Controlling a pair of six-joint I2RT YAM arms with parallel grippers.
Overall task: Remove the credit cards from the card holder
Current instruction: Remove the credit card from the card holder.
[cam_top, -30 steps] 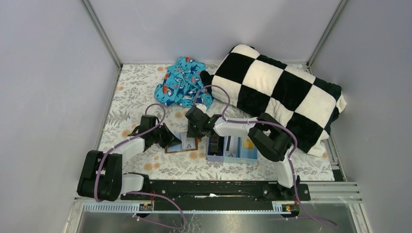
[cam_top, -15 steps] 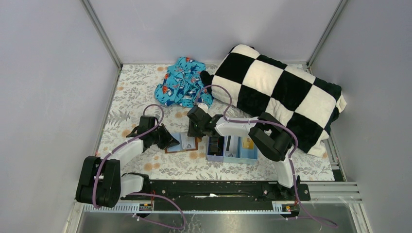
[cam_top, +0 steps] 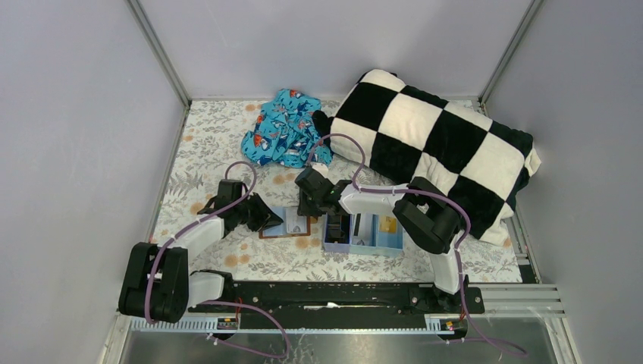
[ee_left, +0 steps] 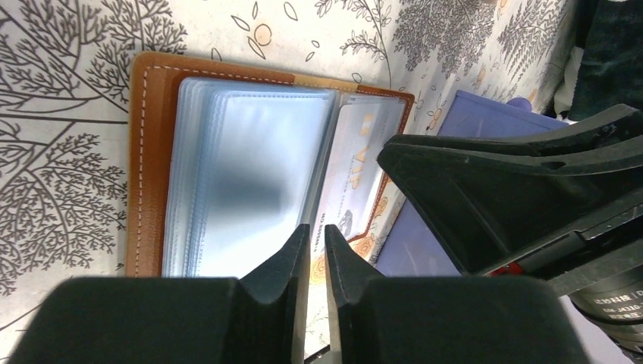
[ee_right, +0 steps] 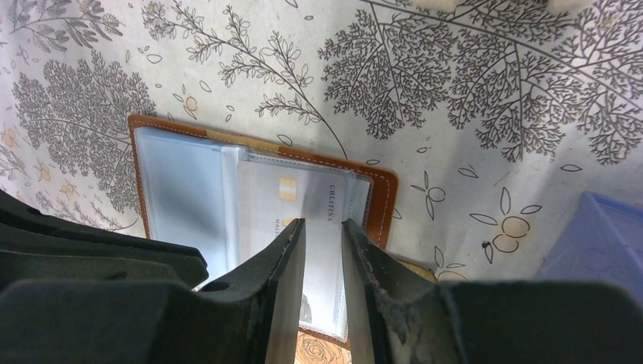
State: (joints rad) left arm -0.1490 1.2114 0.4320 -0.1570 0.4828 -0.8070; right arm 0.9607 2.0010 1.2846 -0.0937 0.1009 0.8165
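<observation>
Brown leather card holder (cam_top: pixel 282 225) lying open and flat on the floral tabletop (cam_top: pixel 212 152), just left of the light blue tray (cam_top: pixel 364 246), with both hands poised over it. A pale card (ee_right: pixel 261 205) bearing a gold chip sits inside a clear sleeve on the holder's right leaf, nearest the tray; the left leaf shows only empty-looking sleeves.

Change over the last second: the left hand (ee_left: pixel 317 254), whose fingers were pressed together, has parted them to a thin slit and has stayed roughly in place. Nothing shows between them. The right hand (ee_right: pixel 323 243) has moved slightly to the right. Its fingers are a narrow gap apart, directly above the pale card, and grip nothing that can be seen.

In the overhead view a dark card (cam_top: pixel 337 225) appears to lie in the tray's left compartment and an orange-gold card (cam_top: pixel 388 224) in its right one, though both are small at that range.

Reading: those two cards look already removed, and the pale one seems to be what remains. The left hand's loosening suggests a release or a re-grip, probably to steady the holder while the right hand draws the card from its sleeve.
</observation>
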